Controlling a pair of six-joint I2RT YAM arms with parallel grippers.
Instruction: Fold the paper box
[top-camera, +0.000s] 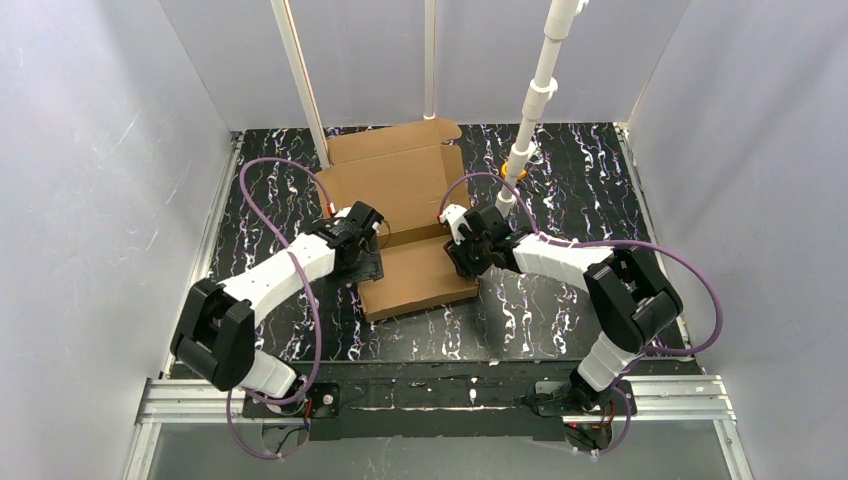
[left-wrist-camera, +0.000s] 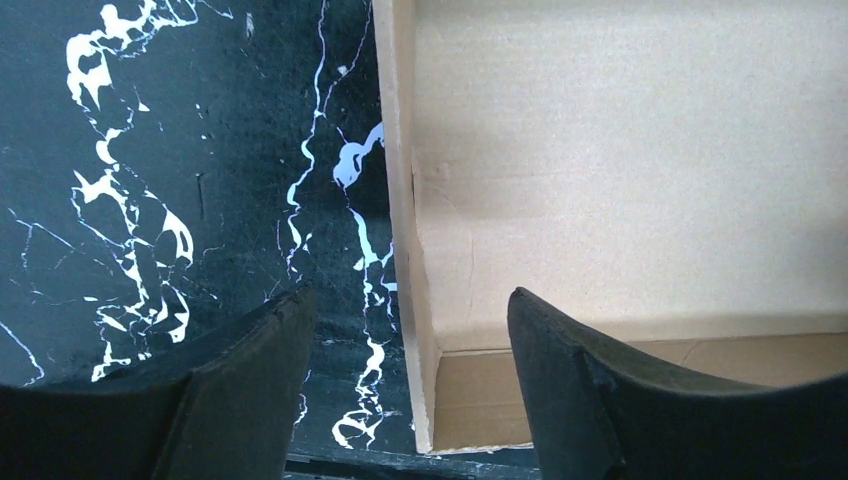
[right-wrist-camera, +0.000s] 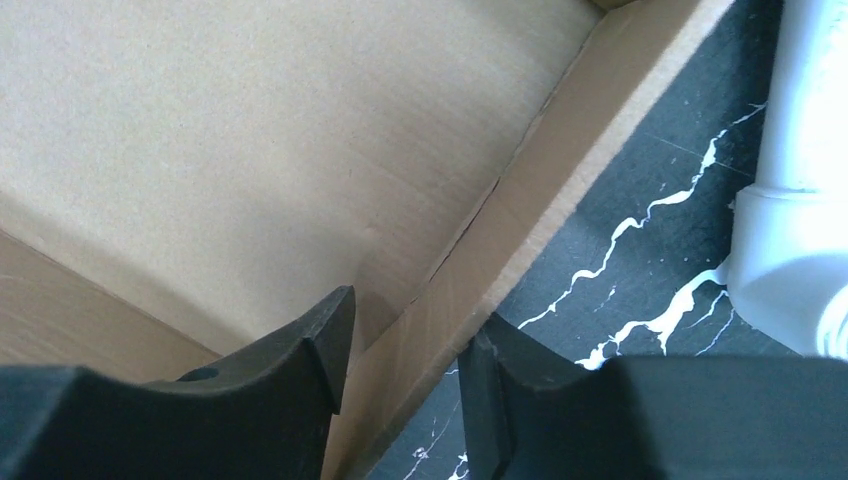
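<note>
The paper box (top-camera: 410, 200) lies in the middle of the black marbled table, its brown lid panel flat toward the back and a shallow tray toward the front. My left gripper (top-camera: 372, 240) is at the box's left side. In the left wrist view it (left-wrist-camera: 410, 292) stands open astride the upright left wall (left-wrist-camera: 400, 200), and neither finger touches the card. My right gripper (top-camera: 462, 242) is at the box's right side. In the right wrist view it (right-wrist-camera: 412, 312) is open, with the outward-leaning right wall (right-wrist-camera: 540, 190) passing between its fingers.
A white pipe post (top-camera: 535, 100) stands just behind the right gripper and appears close by in the right wrist view (right-wrist-camera: 800, 150). Two thin white rods (top-camera: 300, 70) (top-camera: 430, 60) rise at the back. Grey walls enclose the table (top-camera: 560, 170) on three sides.
</note>
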